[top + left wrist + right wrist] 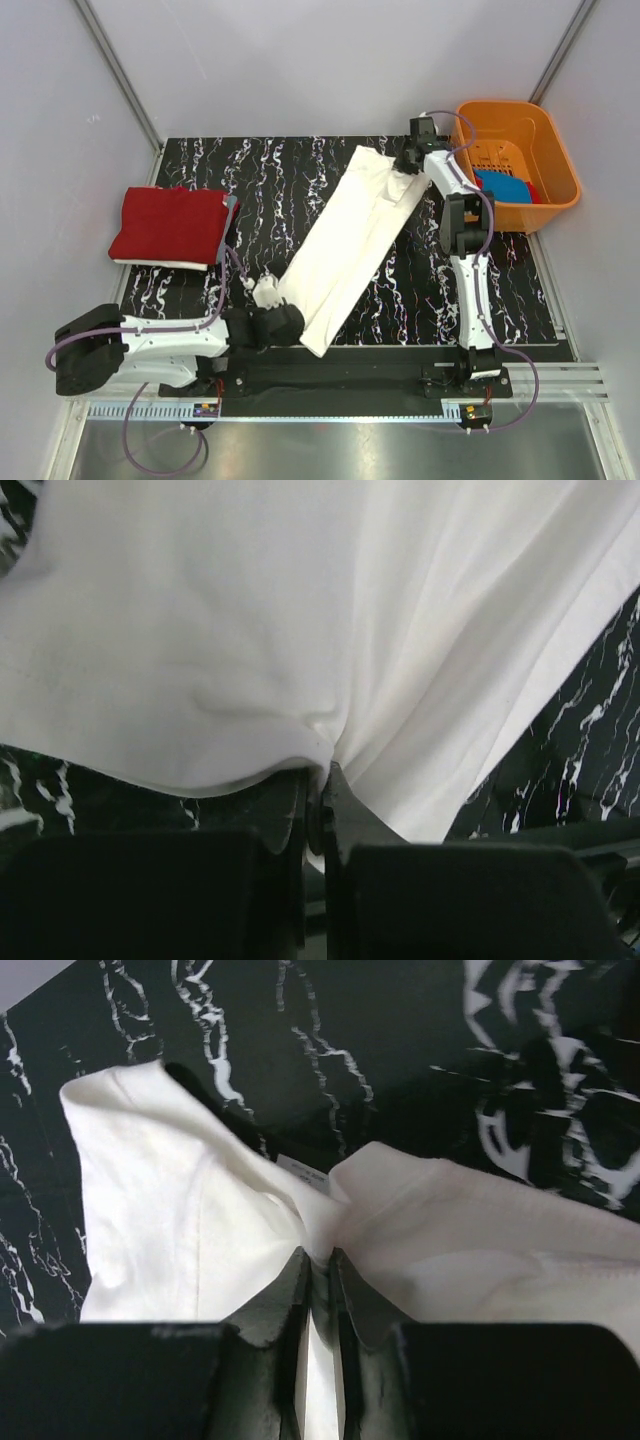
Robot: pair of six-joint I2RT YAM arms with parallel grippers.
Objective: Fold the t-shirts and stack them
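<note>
The white t-shirt (350, 240) lies as a long folded strip, running diagonally from the near centre to the far right of the table. My left gripper (268, 292) is shut on its near left edge; the left wrist view shows the cloth (300, 630) pinched between my fingers (345, 800). My right gripper (408, 160) is shut on the far end, with cloth (200, 1210) bunched between its fingers (352, 1290). A folded red t-shirt (170, 225) lies at the left on a white one. A blue t-shirt (505, 187) lies in the orange basket (545, 135).
The orange basket stands on the table's far right corner, close to the right of my right arm. The black marbled table (270, 170) is walled by grey panels. A red cloth edge (533, 191) shows beside the blue shirt in the basket.
</note>
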